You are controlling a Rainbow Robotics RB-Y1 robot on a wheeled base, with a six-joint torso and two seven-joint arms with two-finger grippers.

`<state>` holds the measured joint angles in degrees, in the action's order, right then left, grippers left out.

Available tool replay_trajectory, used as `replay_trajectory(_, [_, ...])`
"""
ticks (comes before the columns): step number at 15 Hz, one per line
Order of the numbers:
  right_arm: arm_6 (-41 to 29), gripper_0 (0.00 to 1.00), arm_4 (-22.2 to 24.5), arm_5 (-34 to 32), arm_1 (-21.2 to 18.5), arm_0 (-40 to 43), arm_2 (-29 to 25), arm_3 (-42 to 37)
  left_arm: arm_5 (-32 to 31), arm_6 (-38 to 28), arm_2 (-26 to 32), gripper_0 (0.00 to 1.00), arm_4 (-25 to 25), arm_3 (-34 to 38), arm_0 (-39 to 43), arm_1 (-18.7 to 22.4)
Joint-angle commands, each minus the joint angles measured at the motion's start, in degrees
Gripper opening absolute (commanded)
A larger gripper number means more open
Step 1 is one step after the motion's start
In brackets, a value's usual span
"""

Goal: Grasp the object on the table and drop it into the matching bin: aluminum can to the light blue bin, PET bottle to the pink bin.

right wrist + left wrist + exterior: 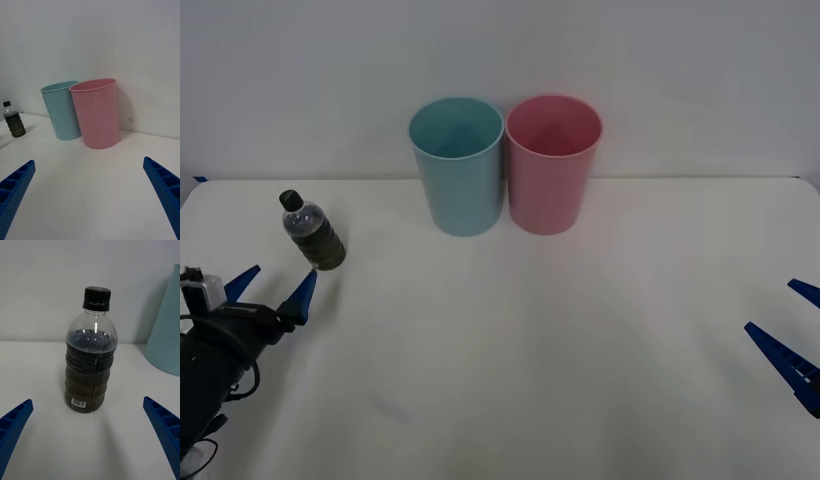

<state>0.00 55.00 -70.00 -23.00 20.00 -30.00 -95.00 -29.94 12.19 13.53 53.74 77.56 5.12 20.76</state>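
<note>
The PET bottle [312, 230] stands upright at about ten o'clock on the white surface [520, 340], well left of the light blue bin [457, 165], which touches the pink bin [552, 163] at twelve o'clock. The left gripper [272, 285] sits just short of the bottle, fingers apart. The right gripper [792, 325] waits at four o'clock, fingers apart.
</note>
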Motion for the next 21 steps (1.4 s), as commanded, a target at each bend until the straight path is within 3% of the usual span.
replay_trajectory(1, [0.0, 1.00, 0.0, 0.0, 0.0, 0.0, 0.0, 0.0, 0.0, 0.2, 0.0, 1.00, 1.7, -3.6, -4.3, -0.9])
replay_trajectory(14, [0.0, 1.00, 0.0, 0.0, 0.0, 0.0, 0.0, 0.0, 1.1, 2.0, 1.6, 1.00, 6.7, -20.3, -20.8, -2.0])
replay_trajectory(20, [0.0, 1.00, 0.0, 0.0, 0.0, 0.0, 0.0, 0.0, 1.1, 2.9, 2.6, 1.00, 8.4, -21.1, -21.9, -3.4])
replay_trajectory(21, [0.0, 1.00, 0.0, 0.0, 0.0, 0.0, 0.0, 0.0, 1.1, 2.8, 2.6, 0.52, 8.3, -21.1, -21.9, -3.4])
